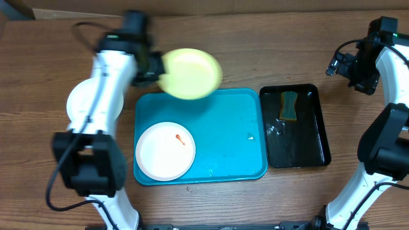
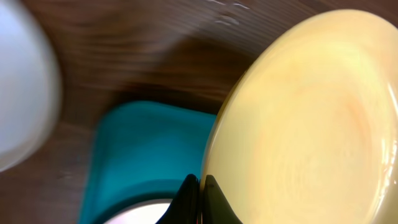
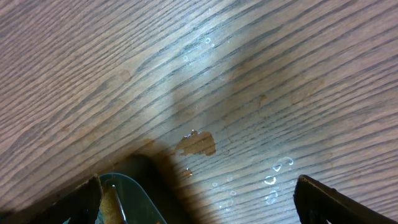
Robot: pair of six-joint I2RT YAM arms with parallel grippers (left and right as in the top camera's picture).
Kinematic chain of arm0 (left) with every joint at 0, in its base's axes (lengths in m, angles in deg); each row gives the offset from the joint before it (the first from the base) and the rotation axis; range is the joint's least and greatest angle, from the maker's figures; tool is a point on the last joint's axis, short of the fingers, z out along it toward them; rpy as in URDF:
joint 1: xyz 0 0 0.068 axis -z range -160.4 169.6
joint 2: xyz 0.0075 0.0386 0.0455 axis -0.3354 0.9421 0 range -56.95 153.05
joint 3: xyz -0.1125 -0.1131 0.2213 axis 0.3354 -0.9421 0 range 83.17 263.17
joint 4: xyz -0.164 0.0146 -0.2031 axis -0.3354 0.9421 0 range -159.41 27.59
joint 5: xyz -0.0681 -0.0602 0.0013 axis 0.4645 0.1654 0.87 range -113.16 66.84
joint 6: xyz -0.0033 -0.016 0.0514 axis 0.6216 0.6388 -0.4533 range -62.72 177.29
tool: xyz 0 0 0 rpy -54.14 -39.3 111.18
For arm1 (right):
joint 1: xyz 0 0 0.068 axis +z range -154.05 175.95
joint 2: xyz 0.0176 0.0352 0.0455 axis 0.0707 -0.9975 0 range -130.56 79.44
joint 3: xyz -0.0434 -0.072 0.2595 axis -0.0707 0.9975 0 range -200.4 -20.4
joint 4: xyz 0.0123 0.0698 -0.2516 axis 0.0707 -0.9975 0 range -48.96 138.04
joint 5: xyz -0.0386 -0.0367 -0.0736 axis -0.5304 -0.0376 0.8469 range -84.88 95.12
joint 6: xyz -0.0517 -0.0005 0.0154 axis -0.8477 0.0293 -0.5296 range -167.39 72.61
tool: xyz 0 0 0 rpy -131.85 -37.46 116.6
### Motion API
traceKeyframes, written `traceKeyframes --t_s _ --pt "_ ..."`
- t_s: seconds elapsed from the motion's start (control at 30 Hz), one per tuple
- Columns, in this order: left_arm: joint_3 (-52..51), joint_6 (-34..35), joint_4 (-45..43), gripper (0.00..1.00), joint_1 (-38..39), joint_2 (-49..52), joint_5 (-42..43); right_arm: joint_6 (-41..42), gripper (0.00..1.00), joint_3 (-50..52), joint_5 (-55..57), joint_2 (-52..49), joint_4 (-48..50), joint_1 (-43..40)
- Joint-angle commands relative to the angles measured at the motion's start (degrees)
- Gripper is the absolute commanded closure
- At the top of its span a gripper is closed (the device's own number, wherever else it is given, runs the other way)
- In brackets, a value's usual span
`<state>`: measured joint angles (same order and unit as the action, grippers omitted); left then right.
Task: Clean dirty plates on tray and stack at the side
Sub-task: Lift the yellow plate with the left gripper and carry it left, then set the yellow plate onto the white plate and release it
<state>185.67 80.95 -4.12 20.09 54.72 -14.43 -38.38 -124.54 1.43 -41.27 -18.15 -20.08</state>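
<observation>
A brown wooden table (image 1: 255, 45) fills the overhead view. At its centre lies the turquoise tray (image 1: 230, 128), and just to the right of it is a narrower black tray (image 1: 300, 144) with a wet, glossy floor.

The left arm (image 1: 102, 83), white and black, runs up the left side of the frame. It covers part of a white plate (image 1: 80, 102) lying on the table left of the tray.

The yellow-green plate (image 1: 190, 73) sits in the upper middle, overlapping the tray's top edge. It is motion-blurred, so its tilt is hard to judge. In the left wrist view the left gripper (image 2: 200, 198) has its tips pressed together on this plate's rim. The plate's right side is cut off by the frame.

A second white plate (image 1: 165, 151) rests in the tray's lower left corner, with a small red-orange smear (image 1: 179, 138) on it.

A green and yellow sponge (image 1: 289, 106) lies in the upper part of the black tray.

The right gripper (image 3: 199, 186) is spread wide over bare wood with nothing between its fingers (image 3: 81, 199). Only the fingertips show, in the bottom corners of the right wrist view. Water droplets (image 3: 273, 180) dot the wood there.
</observation>
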Motion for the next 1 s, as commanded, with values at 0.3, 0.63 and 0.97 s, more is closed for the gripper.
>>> traceKeyframes --t_s 0.3,0.63,0.97 --pt "0.5 0.81 4.33 0.96 -28.17 0.31 -2.64 0.44 0.0 -0.94 -0.28 1.33 0.15 -0.07" --pt "-7.82 1.05 -0.96 0.96 -31.28 0.31 -8.81 0.44 0.0 -0.94 -0.28 1.33 0.15 -0.07" --pt "-13.79 1.25 -9.66 0.9 -31.32 0.28 -8.68 0.44 0.0 -0.94 -0.28 1.33 0.15 -0.07"
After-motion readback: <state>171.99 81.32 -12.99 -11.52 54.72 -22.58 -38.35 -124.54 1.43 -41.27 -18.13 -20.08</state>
